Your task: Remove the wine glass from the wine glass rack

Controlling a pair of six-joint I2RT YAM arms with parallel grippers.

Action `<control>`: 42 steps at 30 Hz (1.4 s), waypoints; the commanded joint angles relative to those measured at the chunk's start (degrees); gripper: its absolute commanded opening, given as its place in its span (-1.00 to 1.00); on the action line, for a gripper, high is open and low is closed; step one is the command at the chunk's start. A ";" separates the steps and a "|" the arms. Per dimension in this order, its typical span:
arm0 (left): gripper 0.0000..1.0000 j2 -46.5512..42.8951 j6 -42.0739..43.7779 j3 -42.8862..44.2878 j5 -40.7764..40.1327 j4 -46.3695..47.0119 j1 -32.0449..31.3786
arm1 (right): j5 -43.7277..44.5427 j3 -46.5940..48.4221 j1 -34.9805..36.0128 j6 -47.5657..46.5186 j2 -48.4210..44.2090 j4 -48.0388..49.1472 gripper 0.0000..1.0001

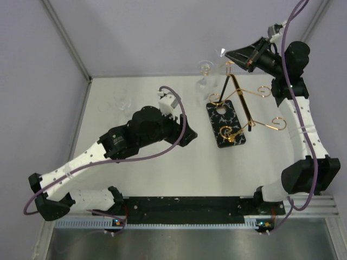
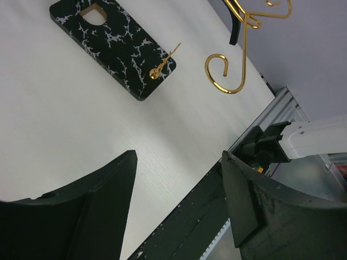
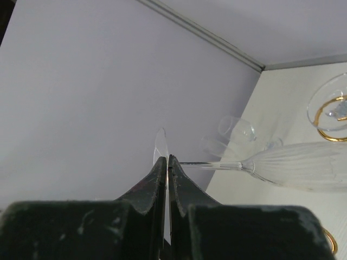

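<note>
Standing faint at the far left of the desk (image 1: 162, 173) are a few clear glasses (image 1: 122, 100), too pale to count. Nearer the middle, the left arm (image 1: 108, 143) stretches across the desk. The left fingers (image 1: 187, 138) are spread wide with nothing between them, just left of the rack's base and not touching it.

The wine glass rack (image 1: 239, 92) comes next. Its black, white-veined base (image 2: 114, 40) lies flat on the desk, and its gold wire arms end in curls.

At the far right corner, above the rack's far end, the right arm (image 1: 303, 124) reaches in. The right fingers (image 3: 167, 173) are clenched on the thin round foot of the wine glass (image 3: 303, 162). In the right wrist view the foot shows edge-on between the tips. The stem runs sideways from it to a ribbed clear bowl on the desk side. The glass is held up off the desk. Whether it is fully free of the rack's far curl cannot be told.
</note>
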 commanded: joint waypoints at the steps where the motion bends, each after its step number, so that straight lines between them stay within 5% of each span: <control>1: 0.38 1.13 0.49 3.78 0.59 3.91 0.24 | -1.71 5.88 0.64 0.56 -1.36 2.03 -1.00; 18: 0.36 2.71 -15.49 5.90 19.30 29.03 8.40 | -5.67 9.14 -2.70 3.46 -15.34 -0.96 -1.00; 30: 0.36 6.13 -39.31 -4.64 34.42 62.78 18.86 | -6.28 11.68 -4.98 10.40 -20.97 -0.35 -1.00; 42: 0.34 13.42 -61.37 -10.80 39.00 94.69 24.40 | -6.20 14.77 -5.07 16.47 -22.72 1.58 -1.00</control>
